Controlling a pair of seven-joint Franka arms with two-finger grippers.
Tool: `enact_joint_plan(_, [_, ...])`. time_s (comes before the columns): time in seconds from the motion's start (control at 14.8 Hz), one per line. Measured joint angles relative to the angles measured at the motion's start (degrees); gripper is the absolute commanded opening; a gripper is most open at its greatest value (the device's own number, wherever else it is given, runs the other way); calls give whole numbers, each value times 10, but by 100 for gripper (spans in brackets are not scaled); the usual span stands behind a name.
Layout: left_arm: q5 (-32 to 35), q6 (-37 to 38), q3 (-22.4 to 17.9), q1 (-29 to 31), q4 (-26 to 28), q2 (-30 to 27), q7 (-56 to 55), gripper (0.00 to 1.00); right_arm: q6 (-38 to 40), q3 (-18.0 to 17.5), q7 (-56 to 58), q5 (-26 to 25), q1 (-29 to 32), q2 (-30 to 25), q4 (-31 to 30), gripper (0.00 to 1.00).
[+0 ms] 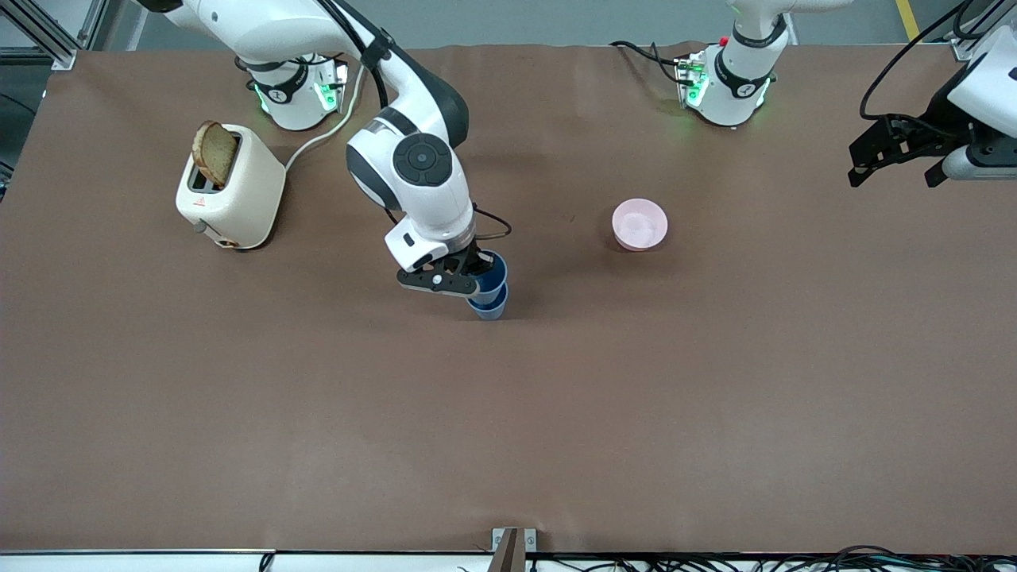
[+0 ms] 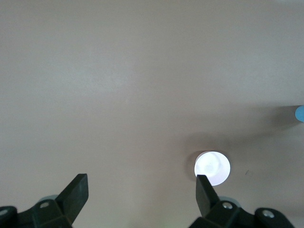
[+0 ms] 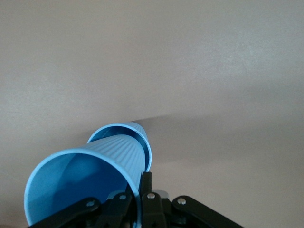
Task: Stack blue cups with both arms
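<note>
Two blue cups stand near the table's middle. The upper cup (image 1: 494,272) sits tilted inside the lower cup (image 1: 489,306), which stands on the table. My right gripper (image 1: 470,276) is shut on the upper cup's rim, one finger inside and one outside. In the right wrist view the upper cup (image 3: 80,180) fills the foreground, the lower cup's rim (image 3: 140,132) shows around it, and the gripper (image 3: 140,184) pinches the wall. My left gripper (image 1: 894,175) waits open and empty in the air over the left arm's end of the table; it also shows in the left wrist view (image 2: 140,185).
A pink bowl (image 1: 639,224) stands between the cups and the left arm's end; it also shows in the left wrist view (image 2: 212,167). A cream toaster (image 1: 230,195) with a bread slice (image 1: 214,152) stands toward the right arm's end, near its base.
</note>
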State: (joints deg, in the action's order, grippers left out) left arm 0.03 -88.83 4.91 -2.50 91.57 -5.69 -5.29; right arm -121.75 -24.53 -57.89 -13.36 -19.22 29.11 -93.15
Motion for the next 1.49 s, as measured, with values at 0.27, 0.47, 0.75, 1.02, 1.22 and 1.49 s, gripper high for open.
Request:
enact_joint_plan(0.27, [0,0,0,-3,1,0,10,100,-14,0,0,0,0,1,-3,86])
enact_joint_plan(0.47, [0,0,-1,-2,1,0,18,100,-16,1,0,-1,1,1,-2,96])
enact_joint_plan(0.75, [0,0,-2,-2,1,0,18,100,-8,6,24,-5,38,-24,9,99])
enact_joint_plan(1.02, [0,0,-2,-2,1,0,18,100,67,8,141,-1,146,-112,14,99])
enact_joint_plan(1.22, [0,0,-2,-2,2,0,18,100,129,26,233,40,204,-178,14,99])
enact_joint_plan(1.49, [0,-1,-3,-2,2,0,18,100,218,137,366,105,212,-257,14,99])
